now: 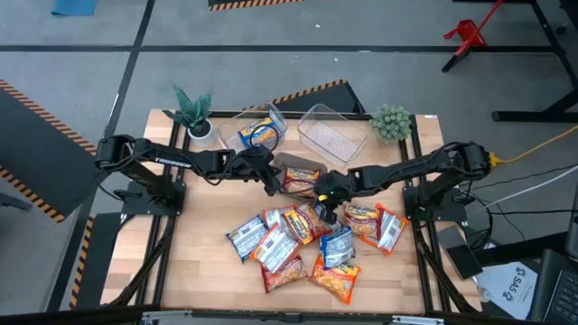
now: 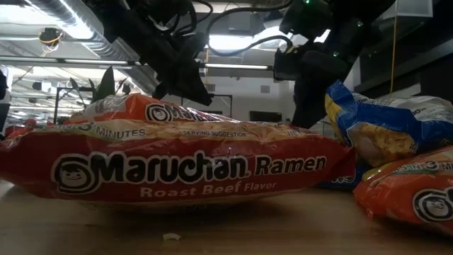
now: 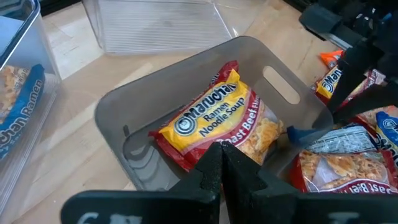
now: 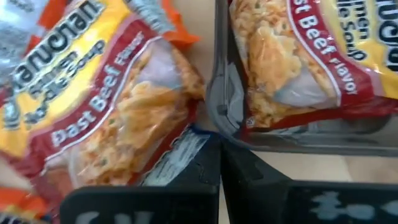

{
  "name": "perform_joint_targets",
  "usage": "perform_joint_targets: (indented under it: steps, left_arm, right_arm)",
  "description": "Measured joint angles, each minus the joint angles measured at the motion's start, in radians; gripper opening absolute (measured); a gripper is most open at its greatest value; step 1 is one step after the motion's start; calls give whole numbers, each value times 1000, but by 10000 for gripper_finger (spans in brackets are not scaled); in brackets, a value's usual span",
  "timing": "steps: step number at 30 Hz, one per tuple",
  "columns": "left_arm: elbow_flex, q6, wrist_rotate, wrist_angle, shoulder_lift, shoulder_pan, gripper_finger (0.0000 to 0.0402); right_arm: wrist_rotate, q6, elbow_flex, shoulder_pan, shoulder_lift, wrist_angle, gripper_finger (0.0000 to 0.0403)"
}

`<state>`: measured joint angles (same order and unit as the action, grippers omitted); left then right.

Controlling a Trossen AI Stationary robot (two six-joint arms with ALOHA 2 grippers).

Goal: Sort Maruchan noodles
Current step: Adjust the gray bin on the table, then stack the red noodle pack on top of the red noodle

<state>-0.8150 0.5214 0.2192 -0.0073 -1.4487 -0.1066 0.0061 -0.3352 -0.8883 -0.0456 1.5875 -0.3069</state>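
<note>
Sorting is under way but barely started: one blue-yellow packet (image 1: 256,134) lies in the clear bin (image 1: 244,120) near the counter's (image 1: 199,271) far edge, one roast beef packet (image 1: 301,179) lies in the grey bin (image 1: 291,164) at mid-counter, and the second clear bin (image 1: 331,133) holds nothing that can be seen. From the left, the left arm reaches across with its elbow low, its left claw (image 1: 271,184) pressed together and empty, hovering at the grey bin's near-left rim. Just right, the right claw (image 1: 326,208) is likewise pressed together with nothing in it, pointing down over the pile of Maruchan noodles (image 1: 307,244) that fills the counter's near-middle. Picking another packet probably calls for spreading a claw first, then lowering onto a single wrapper edge.
</note>
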Motion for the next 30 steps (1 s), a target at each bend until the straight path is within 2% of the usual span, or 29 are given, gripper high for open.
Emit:
perform_joint_targets:
  steps: [5, 14, 19, 21, 24, 27, 30]
  left_arm:
    - [0, -1, 0, 0, 0, 0, 0]
    - [0, -1, 0, 0, 0, 0, 0]
    - [0, 0, 0, 0, 0, 4, 0]
    - [0, -1, -7, 0, 0, 8, 0]
    - [0, -1, -61, 7, 1, 10, 0]
    - [-1, -1, -118, 24, 11, 9, 0]
    - [-1, -1, -130, 24, 12, 9, 0]
  right_arm:
    - [63, -10, 0, 2, 0, -4, 0]
    - [188, -126, 0, 2, 0, -48, 0]
    - [220, -142, 0, 2, -1, -53, 0]
    - [191, -140, -11, 2, -2, -68, 0]
    - [91, -131, -59, 0, -39, -153, 0]
    - [-26, -129, -124, -1, -108, -337, 0]
    - [-133, -130, -159, -1, -191, -532, 0]
